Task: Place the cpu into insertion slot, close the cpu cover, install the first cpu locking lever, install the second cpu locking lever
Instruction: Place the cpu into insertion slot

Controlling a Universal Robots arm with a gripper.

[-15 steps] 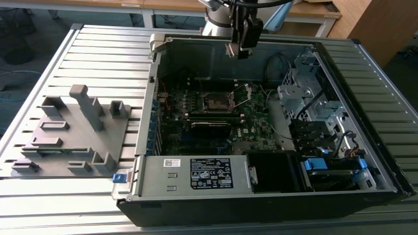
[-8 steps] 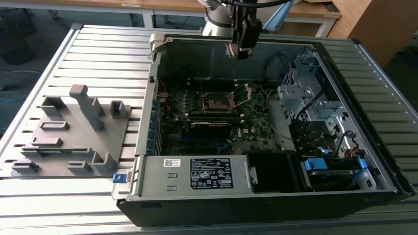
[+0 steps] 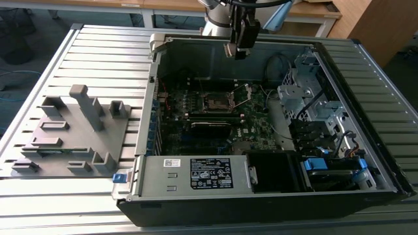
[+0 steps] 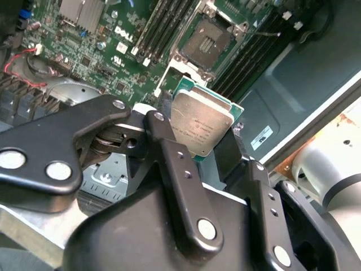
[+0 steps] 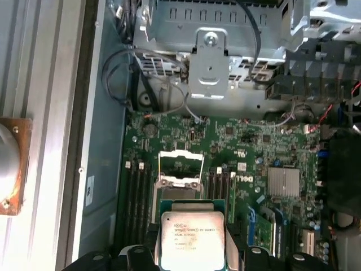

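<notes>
My gripper hangs over the motherboard in the open computer case, shut on the cpu, a square chip with a silvery-tan top held by its edges between the black fingers. The insertion slot lies well below on the green motherboard, a square socket with a dark centre and silver rim. The cpu cover stands raised at the socket's edge, and thin lever wires stick up beside it in the exterior view.
Black memory sticks flank the socket. A silver drive cage with cables fills the case on the exterior view's right. The power supply sits at the near side. A grey fixture plate lies on the slatted table on the exterior view's left.
</notes>
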